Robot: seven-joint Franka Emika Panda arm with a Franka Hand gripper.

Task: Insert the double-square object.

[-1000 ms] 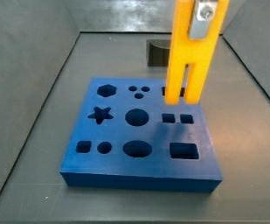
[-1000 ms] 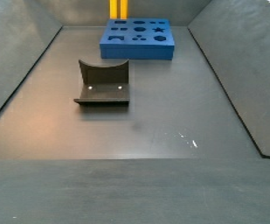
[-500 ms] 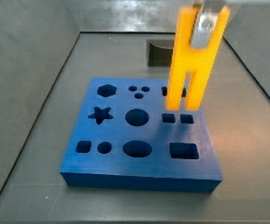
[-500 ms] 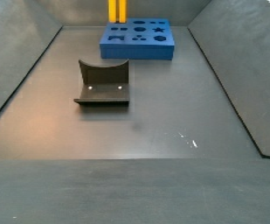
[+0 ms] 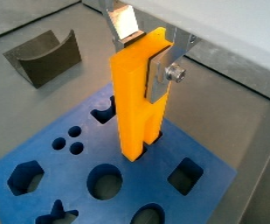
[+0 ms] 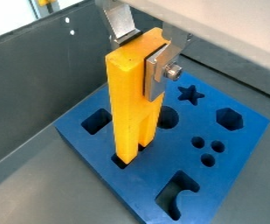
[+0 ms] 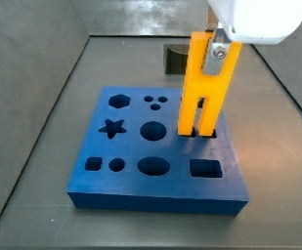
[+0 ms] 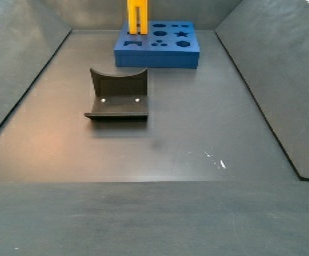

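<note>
Gripping the yellow bar (image 7: pixel 200 86) upright near its top, the gripper (image 5: pixel 147 54) has its jaws clamped so both prongs meet the paired square holes in the blue board (image 7: pixel 114 156).

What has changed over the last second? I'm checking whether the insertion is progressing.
The gripper has carried the yellow bar straight down; its two prongs now reach the paired square holes of the blue board, seemingly just entering. The gripper stays clamped on the bar. The board and the fixture have not moved.
</note>
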